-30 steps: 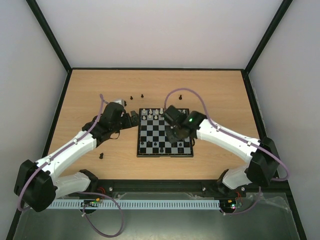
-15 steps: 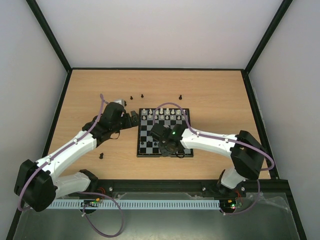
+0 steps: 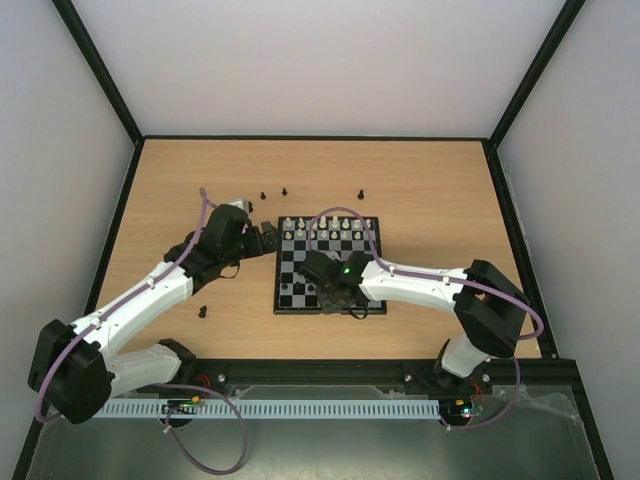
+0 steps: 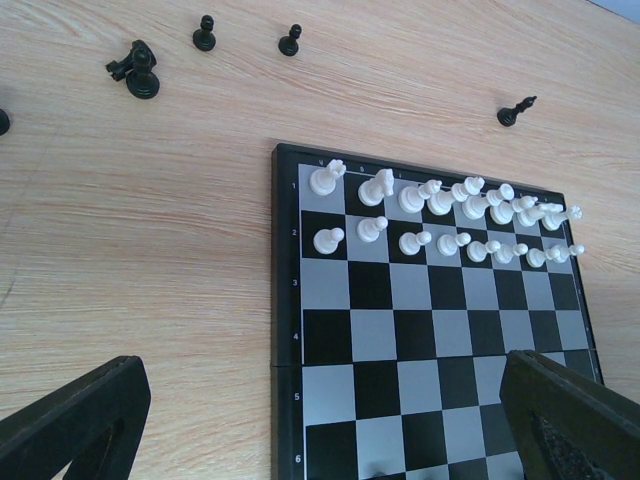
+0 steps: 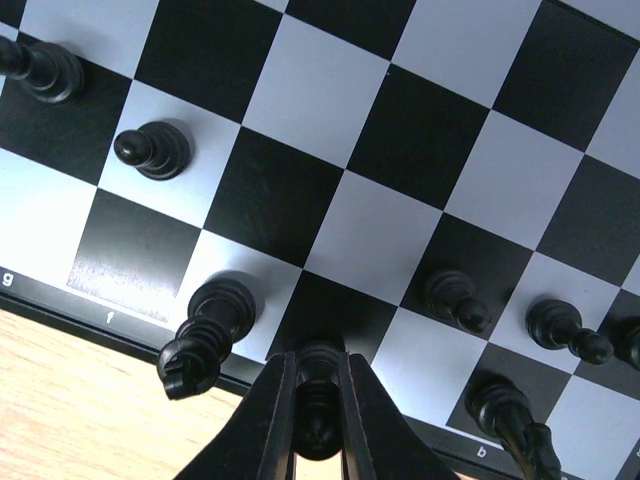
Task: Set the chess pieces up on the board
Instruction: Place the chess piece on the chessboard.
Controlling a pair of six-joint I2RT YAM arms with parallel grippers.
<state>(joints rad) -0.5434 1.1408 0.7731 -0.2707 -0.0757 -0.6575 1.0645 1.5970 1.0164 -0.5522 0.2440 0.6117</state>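
- Clamped in the right gripper: a black piece, upright over the board's near edge row.
- Tiny, light, hard and probably slick, so pinch its waist gently.
- The left gripper gapes empty, left of the board.

**Reporter:** What sits on the wooden table?

**Photographer:** The board, flat near the middle. Beyond its far edge, on bare wood, stand two black pawns. A larger black piece is to their left and a lone black piece further right. Another black piece stands alone off the board's left side, nearer the front.
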